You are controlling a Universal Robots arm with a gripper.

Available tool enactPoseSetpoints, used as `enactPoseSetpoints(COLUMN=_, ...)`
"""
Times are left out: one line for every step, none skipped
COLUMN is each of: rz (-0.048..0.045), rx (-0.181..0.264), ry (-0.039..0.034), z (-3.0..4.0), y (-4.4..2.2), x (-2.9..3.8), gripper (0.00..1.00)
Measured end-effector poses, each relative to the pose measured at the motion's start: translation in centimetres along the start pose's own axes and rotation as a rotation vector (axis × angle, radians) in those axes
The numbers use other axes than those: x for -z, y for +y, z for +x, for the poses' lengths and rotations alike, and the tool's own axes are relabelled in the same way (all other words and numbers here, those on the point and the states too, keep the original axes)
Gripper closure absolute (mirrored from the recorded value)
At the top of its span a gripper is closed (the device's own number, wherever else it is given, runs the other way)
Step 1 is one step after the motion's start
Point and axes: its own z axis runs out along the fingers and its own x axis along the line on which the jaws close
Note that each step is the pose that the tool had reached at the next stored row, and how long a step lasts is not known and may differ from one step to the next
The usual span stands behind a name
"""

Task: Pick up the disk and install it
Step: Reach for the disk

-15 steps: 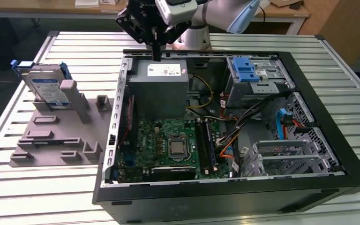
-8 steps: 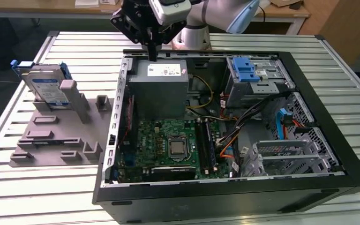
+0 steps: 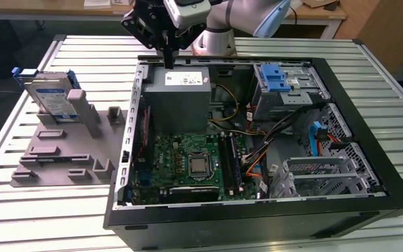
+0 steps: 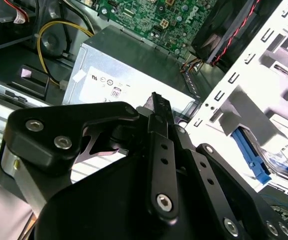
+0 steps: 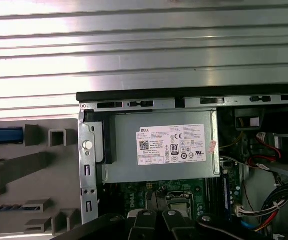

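Black pincer hangs above grey power-supply box, fingers pressed together, holding nothing; disk stands upright in grey holder, well apart, toward exterior view's left

Silver disk blue-framed, green motherboard, grey power supply white-stickered, black case

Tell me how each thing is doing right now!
disk: standing upright in the grey holder, outside the case, nothing touching it.
tool: shut, empty, hanging by the power-supply box.
computer case: lying on its side, open.
power-supply box: mounted inside the case.
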Motion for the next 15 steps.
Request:
enactPoseSetpoints(rz=0.0, rx=0.0, ry=0.0, z=0.02, y=0.0, x=0.0, gripper=0.89)
enactPoseSetpoints(rz=0.0, rx=0.0, ry=-0.0001, z=0.05, y=-0.01, x=0.0, gripper=0.89)
enactPoseSetpoints(rz=0.0, rx=0.0, ry=0.0, z=0.07, y=-0.01, x=0.0, gripper=0.89)
enactPoseSetpoints(rz=0.0, rx=0.0, ry=0.0, z=0.1, y=-0.01, x=0.0, gripper=0.89)
enactPoseSetpoints(rz=0.0, rx=0.0, ry=0.0, z=0.13, y=-0.01, x=0.0, gripper=0.89)
enactPoseSetpoints(rz=0.0, rx=0.0, ry=0.0, z=0.16, y=-0.01, x=0.0, gripper=0.89)
enactPoseSetpoints(rz=0.0, rx=0.0, ry=0.0, z=0.19, y=-0.02, x=0.0, gripper=0.89)
enactPoseSetpoints(rz=-0.0001, rx=0.0, ry=-0.0001, z=0.22, y=-0.02, x=-0.01, gripper=0.89)
enactPoseSetpoints(rz=0.0, rx=0.0, ry=-0.0001, z=0.26, y=-0.02, x=-0.01, gripper=0.89)
enactPoseSetpoints(rz=0.0, rx=0.0, ry=0.0, z=0.3, y=-0.02, x=-0.01, gripper=0.89)
enactPoseSetpoints(rz=0.0, rx=0.0, ry=0.0, z=0.33, y=-0.03, x=-0.01, gripper=0.89)
enactPoseSetpoints(rz=0.0, rx=0.0, ry=-0.0001, z=0.36, y=-0.03, x=-0.02, gripper=0.89)
enactPoseSetpoints(rz=0.0, rx=0.0, ry=0.0, z=0.38, y=-0.03, x=-0.02, gripper=0.89)
enactPoseSetpoints(rz=0.0, rx=0.0, ry=0.0, z=0.4, y=-0.03, x=-0.02, gripper=0.89)
enactPoseSetpoints(rz=0.0, rx=0.0, ry=0.0, z=0.43, y=-0.04, x=-0.02, gripper=0.89)
